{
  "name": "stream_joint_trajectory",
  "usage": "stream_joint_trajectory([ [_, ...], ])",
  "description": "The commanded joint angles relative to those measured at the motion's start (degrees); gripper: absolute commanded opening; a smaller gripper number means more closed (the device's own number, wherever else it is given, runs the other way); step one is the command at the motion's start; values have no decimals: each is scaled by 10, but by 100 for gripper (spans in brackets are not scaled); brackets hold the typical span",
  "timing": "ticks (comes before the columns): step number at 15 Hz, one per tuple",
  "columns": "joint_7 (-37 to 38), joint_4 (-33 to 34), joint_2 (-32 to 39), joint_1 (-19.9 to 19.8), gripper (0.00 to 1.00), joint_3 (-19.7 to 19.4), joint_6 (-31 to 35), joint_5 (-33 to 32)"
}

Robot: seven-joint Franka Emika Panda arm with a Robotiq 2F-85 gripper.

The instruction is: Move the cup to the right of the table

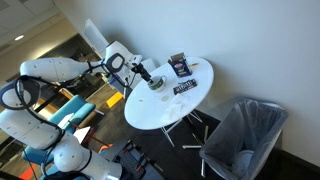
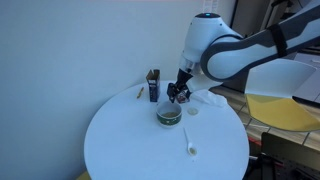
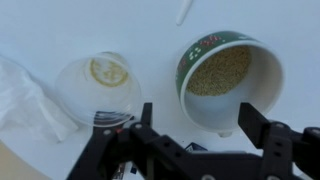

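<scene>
The cup [image 3: 225,75] is short and round, green and patterned outside with a white rim, and holds yellowish grains. It stands near the middle of the round white table [image 2: 120,140] in both exterior views [image 1: 157,86] [image 2: 169,114]. My gripper [image 3: 200,115] is open and hangs above the cup and a little to one side of it, not touching it. The gripper also shows in both exterior views [image 1: 148,76] [image 2: 178,95].
A clear plastic cup [image 3: 97,85] and crumpled white plastic [image 3: 25,100] lie beside the patterned cup. A dark blue box stands behind it. A white spoon [image 2: 190,150] lies near the table's front. A trash bin lined with a grey plastic bag [image 1: 245,135] stands beside the table.
</scene>
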Motion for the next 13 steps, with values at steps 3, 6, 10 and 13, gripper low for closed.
stream_joint_trajectory([
  [3, 17, -16, -142, -15, 100, 18, -226, -45],
  [6, 5, -13, -190, -28, 100, 29, -287, -60],
  [10, -8, -1, -198, -37, 100, 38, -305, -47],
  [13, -12, -3, -208, -37, 100, 43, -314, -47],
])
